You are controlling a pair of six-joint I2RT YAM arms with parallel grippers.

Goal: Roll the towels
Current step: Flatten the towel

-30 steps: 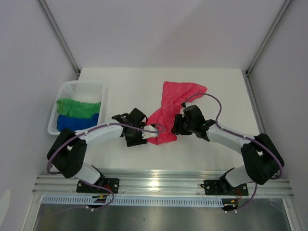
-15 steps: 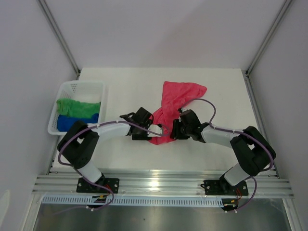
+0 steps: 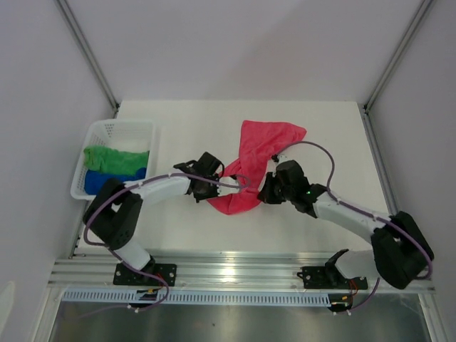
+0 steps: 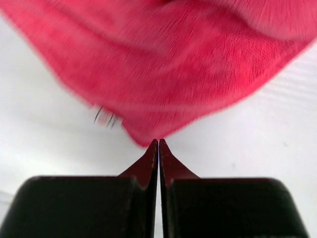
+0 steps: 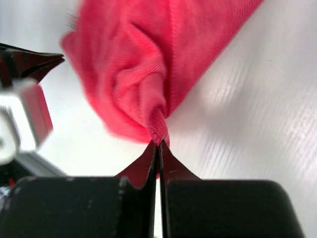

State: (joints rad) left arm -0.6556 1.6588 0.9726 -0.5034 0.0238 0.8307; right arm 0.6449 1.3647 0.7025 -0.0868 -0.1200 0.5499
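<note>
The pink-red towel lies crumpled on the white table, running from the far middle down to between my two grippers. My left gripper is at the towel's near-left corner. In the left wrist view it is shut, with the corner caught at its very tips. My right gripper is at the towel's near-right edge. It is shut on a bunched fold of the cloth. The green towel and the blue towel lie in the basket.
The white mesh basket stands at the table's left edge. Grey walls and metal frame posts close in the table on three sides. The aluminium rail carrying both arm bases runs along the near edge.
Both grippers have gone from open to shut at the towel's near end. That near end is still bunched between them, and the right arm has stretched out to the right.
</note>
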